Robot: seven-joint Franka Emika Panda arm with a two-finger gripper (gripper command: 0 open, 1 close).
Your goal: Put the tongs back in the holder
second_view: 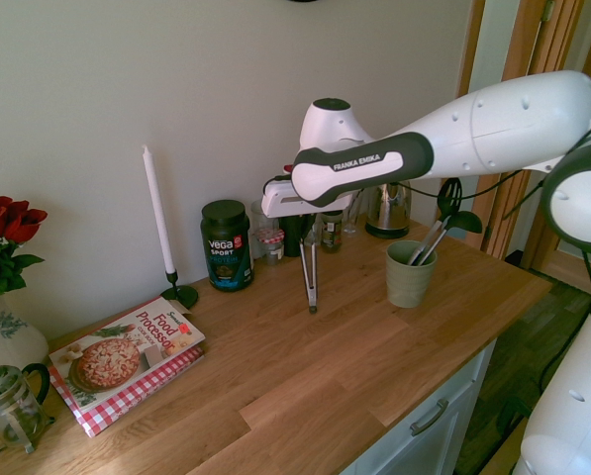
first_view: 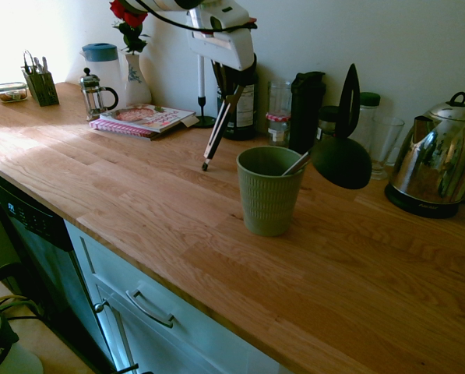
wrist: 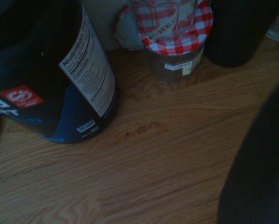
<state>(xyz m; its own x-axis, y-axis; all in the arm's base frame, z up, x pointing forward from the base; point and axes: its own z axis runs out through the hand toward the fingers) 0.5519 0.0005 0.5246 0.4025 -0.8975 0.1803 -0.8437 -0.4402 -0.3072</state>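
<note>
Arm stretched out, pincer angled steeply downward (fingers clamped).

Sage-green ribbed holder; silvery black-tipped tongs; red-white checked jar lid.

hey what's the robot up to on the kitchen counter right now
The white arm's gripper is shut on the tongs, holding them in the air with their dark tips hanging down above the wooden counter. The green holder stands off to one side, already holding a black spoon-shaped utensil. The tongs aren't in it yet.
</note>
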